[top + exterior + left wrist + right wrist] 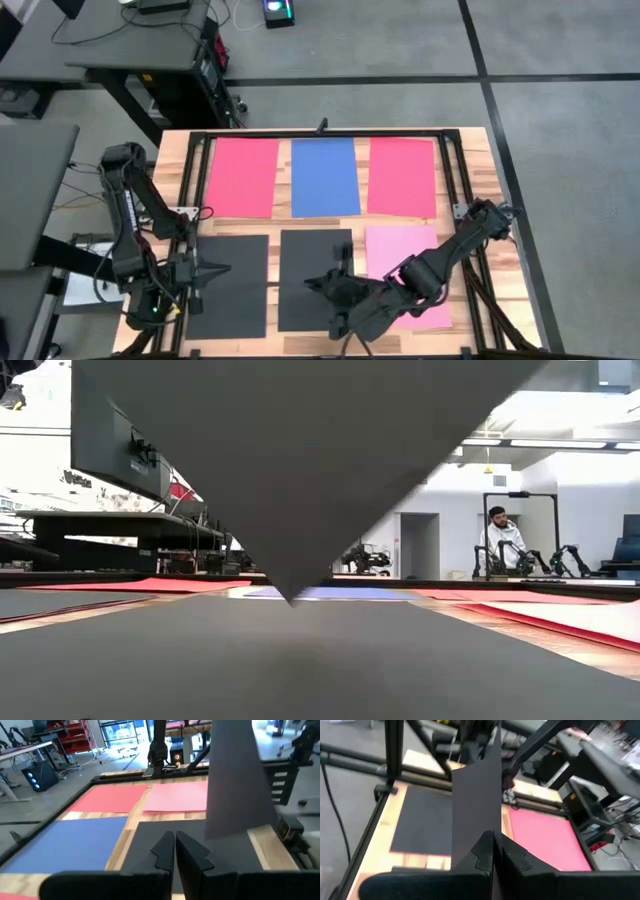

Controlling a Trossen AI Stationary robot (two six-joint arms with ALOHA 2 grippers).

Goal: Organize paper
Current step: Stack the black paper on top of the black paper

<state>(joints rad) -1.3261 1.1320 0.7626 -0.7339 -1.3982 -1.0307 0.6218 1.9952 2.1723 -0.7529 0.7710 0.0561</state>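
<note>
1. The left gripper (213, 270) is at the near-left of the wooden table (478, 160), over the left black sheet (232, 290), its two fingers pressed together with nothing between them; this arm is on the move.
2. The right gripper (318, 283) reaches across to the middle of the near row and is clamped on the edge of a black sheet (476, 810), which stands lifted above the table. In the low view its corner (290, 480) hangs point-down over the middle black sheet (312, 250).
3. Step in hand, as I judge it: the lifted sheet is mid-carry, not yet set down.
4. The next move calls for laying it flat and square, probably onto one of the black sheets, edges matched, before the fingers part.
5. Count, far row left to right: red sheet (242, 176), blue sheet (325, 176), second red sheet (402, 176).
6. Near row: two black sheets lying flat, then one pink sheet (395, 250), partly under the right arm.
7. Totals: two red, one blue, one pink, three black counting the lifted one.
</note>
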